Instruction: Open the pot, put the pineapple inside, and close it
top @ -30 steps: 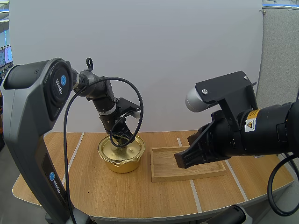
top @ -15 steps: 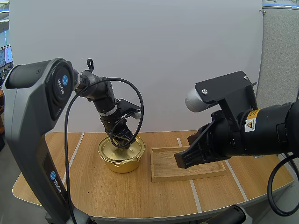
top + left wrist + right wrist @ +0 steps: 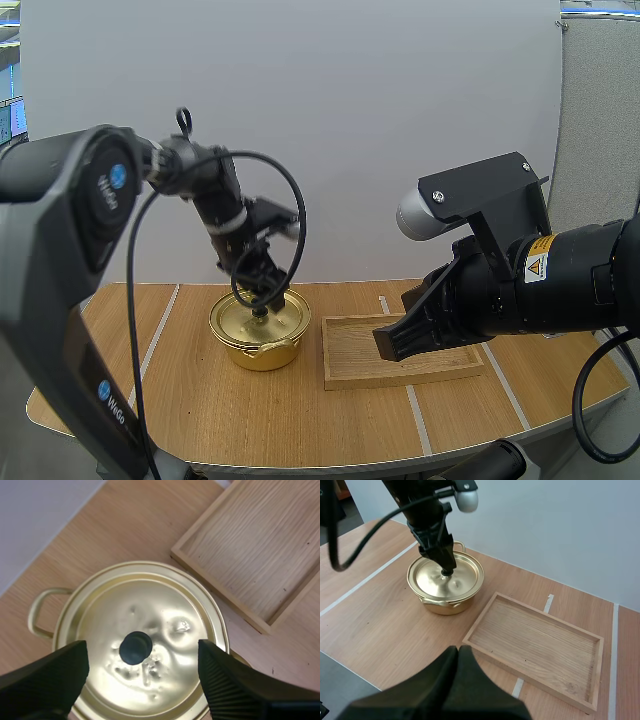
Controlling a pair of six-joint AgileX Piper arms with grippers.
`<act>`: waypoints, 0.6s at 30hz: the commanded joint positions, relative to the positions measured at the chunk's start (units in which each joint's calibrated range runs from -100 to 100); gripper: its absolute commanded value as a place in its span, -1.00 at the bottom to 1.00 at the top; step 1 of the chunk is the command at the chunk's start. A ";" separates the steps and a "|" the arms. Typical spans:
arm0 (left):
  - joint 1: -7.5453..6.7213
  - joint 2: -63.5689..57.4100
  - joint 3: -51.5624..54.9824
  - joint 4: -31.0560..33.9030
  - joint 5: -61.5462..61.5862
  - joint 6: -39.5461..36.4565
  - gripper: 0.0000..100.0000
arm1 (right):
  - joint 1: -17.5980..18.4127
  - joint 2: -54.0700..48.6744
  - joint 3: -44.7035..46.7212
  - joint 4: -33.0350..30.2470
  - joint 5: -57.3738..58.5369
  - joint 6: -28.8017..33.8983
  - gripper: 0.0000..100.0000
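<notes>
A golden pot (image 3: 258,338) stands on the table with its lid (image 3: 272,318) on. My left gripper (image 3: 260,292) hangs just above the lid's black knob (image 3: 259,313). In the left wrist view its fingers (image 3: 50,672) stand wide apart on either side of the knob (image 3: 135,647), holding nothing, over the dented lid (image 3: 170,625). My right gripper (image 3: 388,345) hovers over the front of the wooden tray (image 3: 440,362). Its fingers lie together as one dark wedge (image 3: 457,655). From there the pot (image 3: 427,600) and the left gripper (image 3: 445,562) show farther off.
The wooden tray (image 3: 540,640) lies empty to the right of the pot, a small gap between them (image 3: 260,545). White tape lines (image 3: 415,415) cross the tabletop. Bare wood lies in front of the pot and the tray.
My left gripper has opened off the lid's knob and risen a little above it. The lid stays on the pot. My right arm has not moved.
</notes>
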 commanded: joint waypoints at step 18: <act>-0.11 -44.28 -5.33 -1.68 13.68 -2.51 1.00 | -0.14 -0.44 -0.14 -0.44 0.00 -0.15 -1.00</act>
